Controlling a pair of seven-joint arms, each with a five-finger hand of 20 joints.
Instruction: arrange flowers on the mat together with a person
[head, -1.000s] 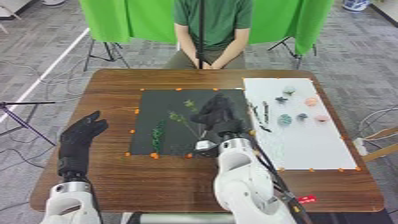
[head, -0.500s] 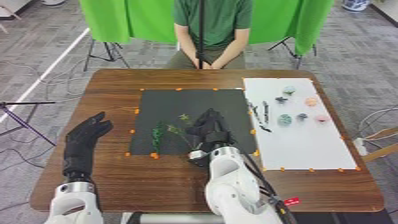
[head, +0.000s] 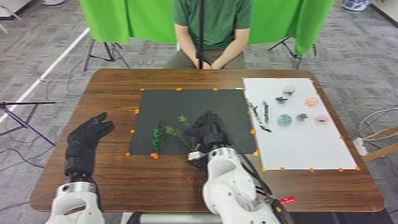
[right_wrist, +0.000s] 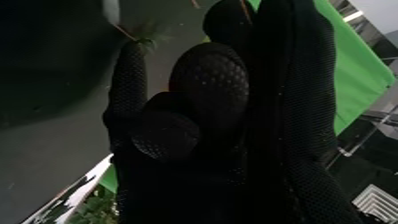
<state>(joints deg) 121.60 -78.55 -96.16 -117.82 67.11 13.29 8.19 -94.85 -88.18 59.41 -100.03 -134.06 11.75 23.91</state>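
The right hand (head: 208, 129) is low over the dark mat (head: 182, 100), toward its right and near side. Beside it lies a thin green sprig (head: 182, 119), its stem running toward the wrist. In the right wrist view the curled fingers and thumb of the right hand (right_wrist: 209, 80) show, with a thin stem (right_wrist: 126, 33) at one fingertip; the grip itself is partly hidden. A curly green strand (head: 157, 137) lies on the mat's left part. The left hand (head: 90, 131) stays left of the mat, fingers relaxed.
On the white sheet (head: 306, 150) at the right are dark twigs (head: 265, 112), a teal flower (head: 284, 119), pink flowers (head: 322, 118) and other small blooms. Orange tape bits mark the mat's edges. Across the table a person's hands rest together, off the things.
The right hand has come nearer the robot and slightly left, and the sprig has shifted with it. The left hand has moved slightly right.
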